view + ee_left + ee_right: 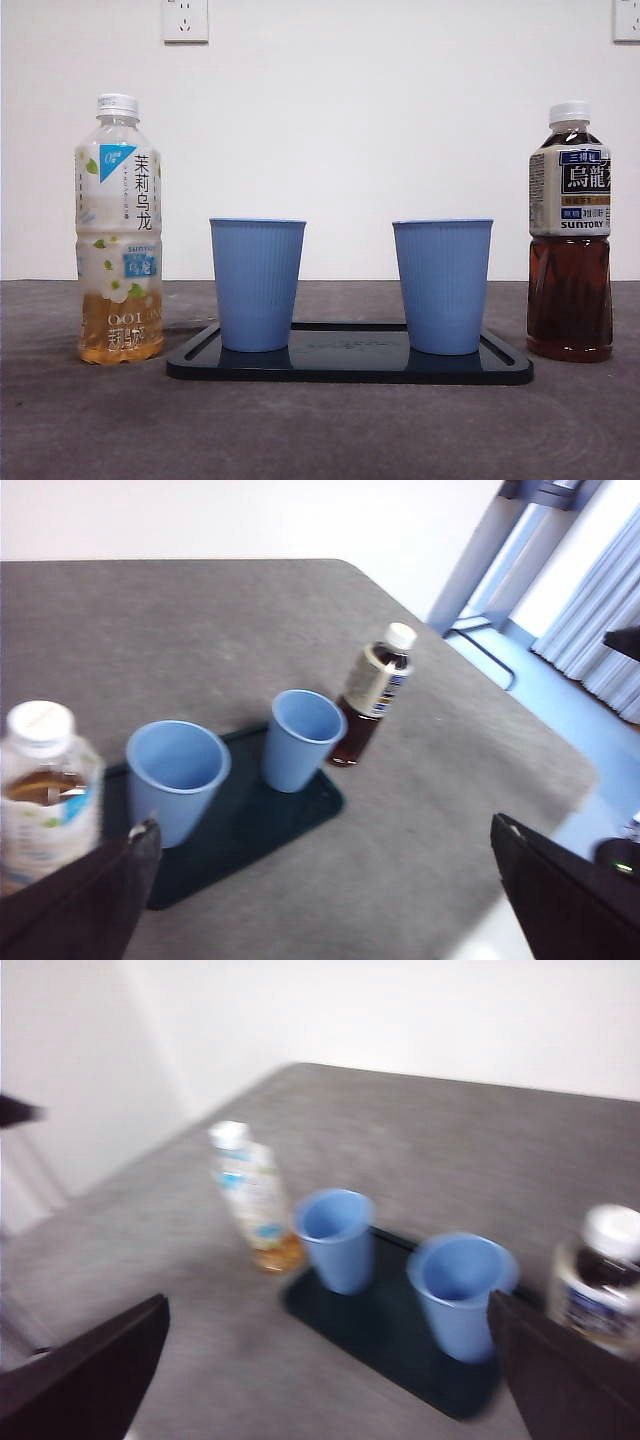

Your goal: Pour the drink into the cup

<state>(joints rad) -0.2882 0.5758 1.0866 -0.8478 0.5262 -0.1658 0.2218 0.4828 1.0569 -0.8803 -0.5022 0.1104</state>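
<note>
Two blue ribbed cups stand empty on a black tray (350, 368), the left cup (257, 283) and the right cup (441, 285). A pale jasmine tea bottle (119, 232), nearly empty with a white cap, stands left of the tray. A dark oolong bottle (570, 235) stands to the tray's right. Neither gripper shows in the front view. My left gripper (322, 825) hovers open high above the table near the pale bottle (40, 780). My right gripper (328, 1302) is open too, high up on the dark bottle's (600, 1280) side. Both hold nothing.
The grey table (320, 430) ends at a white wall with power sockets (185, 18). In the left wrist view the table's rounded corner (575, 770) drops off beyond the dark bottle (372, 690), with floor and curtains past it.
</note>
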